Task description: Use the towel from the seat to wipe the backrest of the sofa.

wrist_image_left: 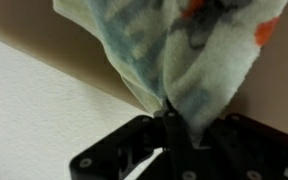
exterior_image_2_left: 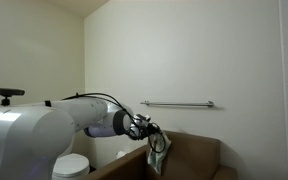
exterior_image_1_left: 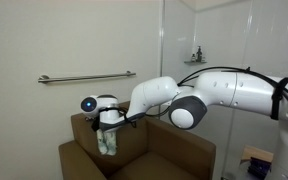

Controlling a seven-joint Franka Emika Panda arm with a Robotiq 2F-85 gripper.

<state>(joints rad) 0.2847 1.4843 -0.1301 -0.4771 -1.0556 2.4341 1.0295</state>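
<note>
One towel (exterior_image_1_left: 107, 142), clamped tight in my gripper (exterior_image_1_left: 109, 122), jaws closed on it, hangs against the sofa backrest (exterior_image_1_left: 84, 128) so its loose end can wipe.

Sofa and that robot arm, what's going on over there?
The robot arm is holding a patterned towel in its claw, which is shut on the cloth's upper end. The towel hangs down the front of the brown sofa's backrest, near its top edge and below the wall rail. It appears to be partway through wiping the backrest.
</note>
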